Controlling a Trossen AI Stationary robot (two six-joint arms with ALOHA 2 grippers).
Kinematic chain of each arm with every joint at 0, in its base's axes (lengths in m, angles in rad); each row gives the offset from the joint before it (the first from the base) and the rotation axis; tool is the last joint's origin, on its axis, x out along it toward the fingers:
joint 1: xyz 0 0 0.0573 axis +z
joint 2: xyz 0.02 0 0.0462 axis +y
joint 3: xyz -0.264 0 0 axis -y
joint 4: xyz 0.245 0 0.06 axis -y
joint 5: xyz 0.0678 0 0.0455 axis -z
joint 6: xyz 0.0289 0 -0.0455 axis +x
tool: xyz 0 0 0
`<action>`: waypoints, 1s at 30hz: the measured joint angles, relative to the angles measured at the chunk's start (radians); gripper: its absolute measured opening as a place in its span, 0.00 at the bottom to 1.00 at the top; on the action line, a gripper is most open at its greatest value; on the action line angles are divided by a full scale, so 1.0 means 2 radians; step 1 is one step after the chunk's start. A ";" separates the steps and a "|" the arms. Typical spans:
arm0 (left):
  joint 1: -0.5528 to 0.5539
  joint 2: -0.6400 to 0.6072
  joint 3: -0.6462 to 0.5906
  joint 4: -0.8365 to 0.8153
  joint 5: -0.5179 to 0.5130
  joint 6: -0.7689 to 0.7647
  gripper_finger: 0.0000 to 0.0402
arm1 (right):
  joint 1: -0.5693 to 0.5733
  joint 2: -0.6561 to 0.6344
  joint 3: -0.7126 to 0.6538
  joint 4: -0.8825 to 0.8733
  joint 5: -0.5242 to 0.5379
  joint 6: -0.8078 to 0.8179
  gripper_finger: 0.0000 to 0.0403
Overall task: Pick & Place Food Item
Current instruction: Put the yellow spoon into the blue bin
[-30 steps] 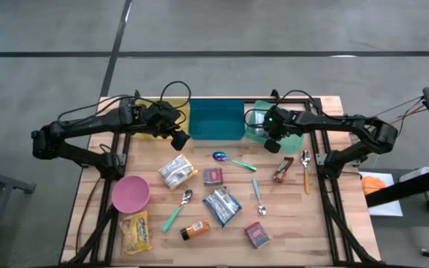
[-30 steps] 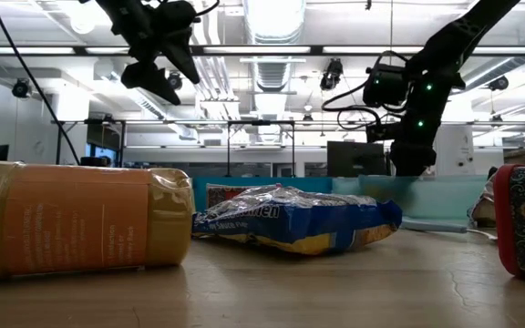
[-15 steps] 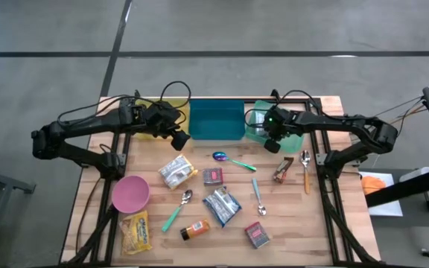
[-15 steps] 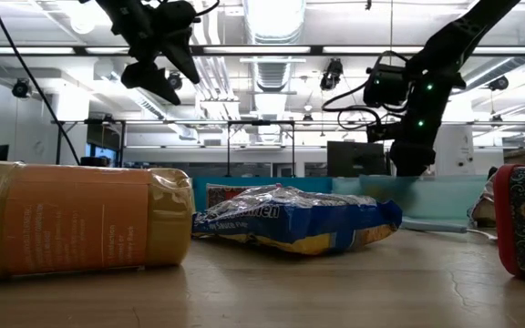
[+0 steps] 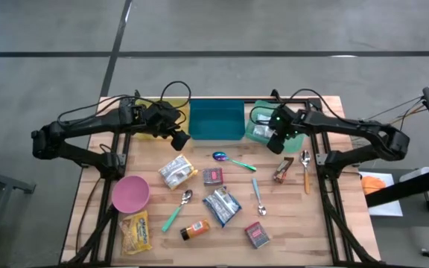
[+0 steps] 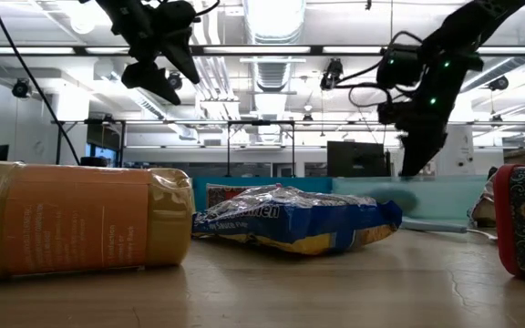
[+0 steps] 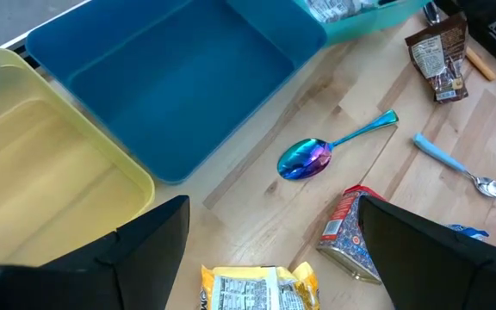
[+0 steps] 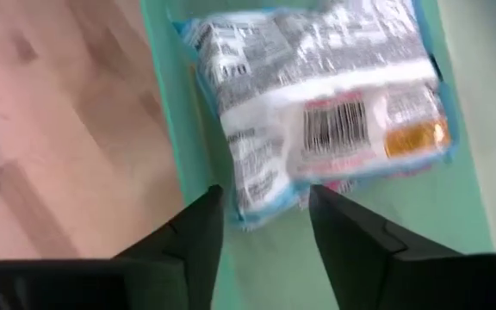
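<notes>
A: Wooden table [image 5: 222, 179] under ceiling lights; what differs from a second ago?

B: Right gripper [image 5: 277, 138] has shifted slightly toward the table's right side and risen above the green bin [image 5: 255, 134]; earlier its fingers were pressed together, now they stand parted, as the right wrist view shows [image 8: 257, 228].

A: What does the right gripper hold?

B: Nothing. The snack packet [image 8: 325, 112] lies inside the green bin beyond the parted fingers [image 8: 198, 232], apart from them, near the bin's wall.

A: And outward from there?

B: Blue bin [image 5: 217, 119] sits beside the green bin, yellow bin [image 5: 162, 123] next along. Left gripper [image 5: 177, 138] hovers above the near edge of the yellow and blue bins, unmoved, fingers spread wide and empty [image 7: 153, 241]. On the boards lie an iridescent spoon [image 5: 223, 157], a brown wrapper [image 5: 283, 170], a blue-handled spoon [image 5: 258, 195], a pink bowl [image 5: 130, 193], a blue chip bag [image 5: 222, 205] and an orange bottle [image 5: 194, 230]
</notes>
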 joint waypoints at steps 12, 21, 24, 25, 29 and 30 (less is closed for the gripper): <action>0.000 0.000 0.000 0.000 0.000 0.000 0.86 | 0.003 -0.102 0.000 -0.157 -0.029 0.174 0.46; 0.000 0.000 0.000 0.000 0.000 0.006 0.86 | 0.027 -0.130 0.000 -0.257 -0.054 0.274 0.46; 0.000 0.000 0.000 0.000 0.000 0.008 0.86 | 0.030 -0.126 0.000 -0.274 -0.062 0.292 0.46; 0.000 0.000 0.000 0.000 0.000 0.009 0.86 | 0.030 -0.124 0.000 -0.274 -0.064 0.292 0.46; 0.000 0.000 0.000 0.000 0.000 0.009 0.86 | 0.031 -0.101 0.000 -0.274 -0.064 0.286 0.46; 0.000 0.000 0.000 0.000 0.000 0.009 0.86 | 0.031 -0.095 -0.001 -0.274 -0.062 0.280 0.46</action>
